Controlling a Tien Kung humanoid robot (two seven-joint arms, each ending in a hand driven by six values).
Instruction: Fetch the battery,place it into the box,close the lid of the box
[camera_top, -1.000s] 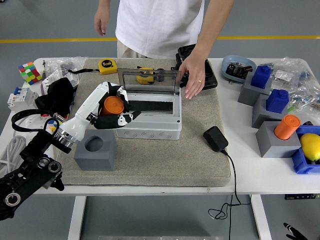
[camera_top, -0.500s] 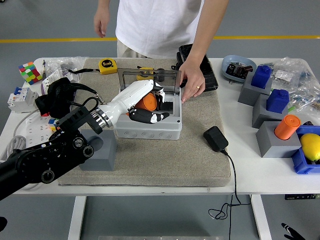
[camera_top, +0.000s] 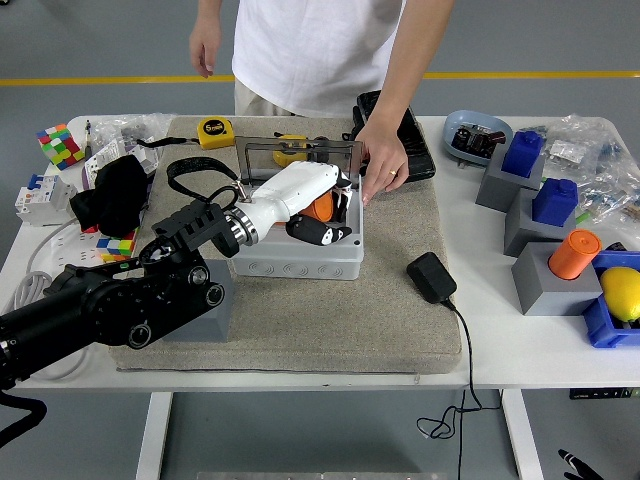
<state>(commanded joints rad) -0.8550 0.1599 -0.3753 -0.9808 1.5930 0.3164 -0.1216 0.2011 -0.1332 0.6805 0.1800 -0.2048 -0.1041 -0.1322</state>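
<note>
Left hand (camera_top: 312, 205) is gripping orange battery (camera_top: 322, 206) inside box (camera_top: 300, 262); person's hand (camera_top: 381, 166) is touching upright lid (camera_top: 296, 157).

Bright, even overhead light fills the scene, leaving the white table (camera_top: 520, 350) close to washed out and the grey floor flat. Shadows are soft and short: a faint one lies under the black adapter (camera_top: 431, 277) on the mat (camera_top: 390, 330), and a darker patch sits inside the box (camera_top: 300, 262) beneath the left hand (camera_top: 305, 205). The box's clear lid (camera_top: 297, 158) carries a pale sheen. Plastic bags (camera_top: 600, 165) at right glint. Focus is sharp across the frame, with slight softness on the near arm. Table edges bow mildly toward the corners.
</note>
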